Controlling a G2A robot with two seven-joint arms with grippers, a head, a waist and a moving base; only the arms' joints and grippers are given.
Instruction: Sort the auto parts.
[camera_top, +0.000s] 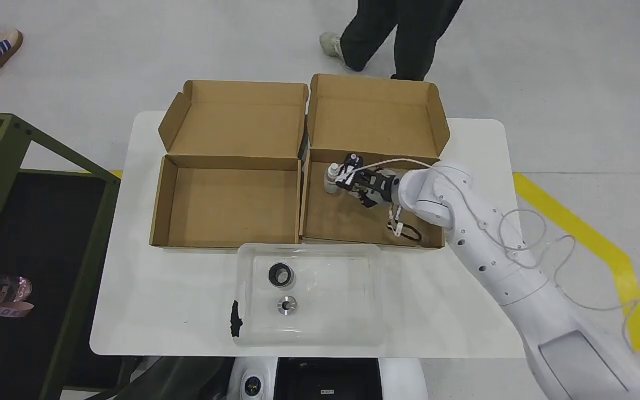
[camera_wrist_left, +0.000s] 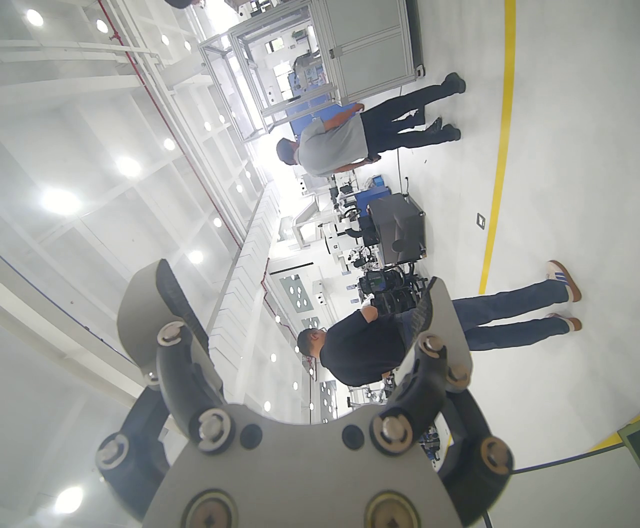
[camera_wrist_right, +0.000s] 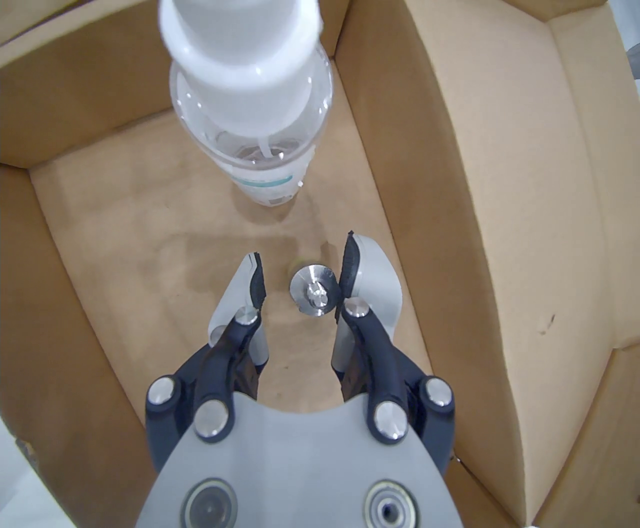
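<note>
Cardboard floor (camera_wrist_right: 150, 225): disc (camera_wrist_right: 313, 291) (metal) inside tool (camera_wrist_right: 302, 272)

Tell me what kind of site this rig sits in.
Likely a factory floor or industrial test hall: a yellow floor line, an aluminium-framed enclosure, and machines under a high ceiling with round lights.

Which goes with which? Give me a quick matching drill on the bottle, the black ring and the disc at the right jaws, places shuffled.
Things:
1. bottle
2. black ring
3. disc

Places:
A. in the clear tray
B. flat on the box floor, between the right gripper's open jaws
C. upright in that box

Pairs: 1-C, 2-A, 3-B.
</note>
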